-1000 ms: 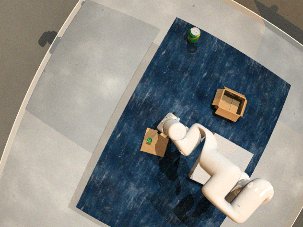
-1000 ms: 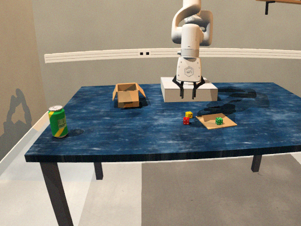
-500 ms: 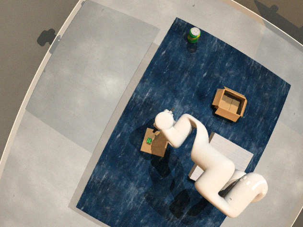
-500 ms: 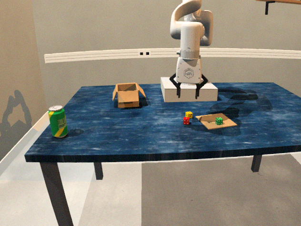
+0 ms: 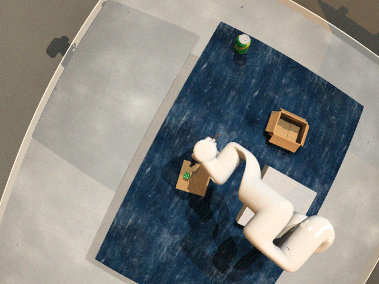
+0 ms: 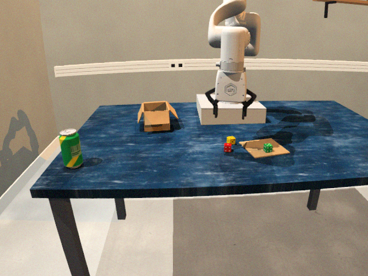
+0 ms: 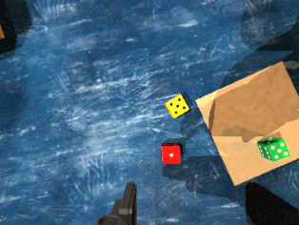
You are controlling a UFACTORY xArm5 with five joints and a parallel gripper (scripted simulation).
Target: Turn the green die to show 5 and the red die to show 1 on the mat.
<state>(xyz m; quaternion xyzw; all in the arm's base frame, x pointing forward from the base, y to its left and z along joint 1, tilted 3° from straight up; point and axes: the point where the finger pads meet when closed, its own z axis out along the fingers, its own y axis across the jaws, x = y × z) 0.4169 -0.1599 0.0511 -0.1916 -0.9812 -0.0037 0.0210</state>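
Near the desk's (image 6: 124, 181) front, the red die (image 7: 171, 153) shows 1, just off the mat (image 7: 248, 114) beside the yellow die (image 7: 177, 106); the green die (image 7: 273, 149) sits on the mat. Above, the gripper (image 6: 230, 111) hangs wide and empty. Small, rigid, probably light cubes: pinch opposite side faces.

A red die (image 7: 171, 153) is seen on the blue table top (image 7: 86, 105), 1 pip up; a yellow die (image 7: 177, 106) lies near it, 5 up. A green die (image 7: 273, 149) rests on the tan mat (image 7: 248, 107) — 5 up. Finger tips are spread wide.
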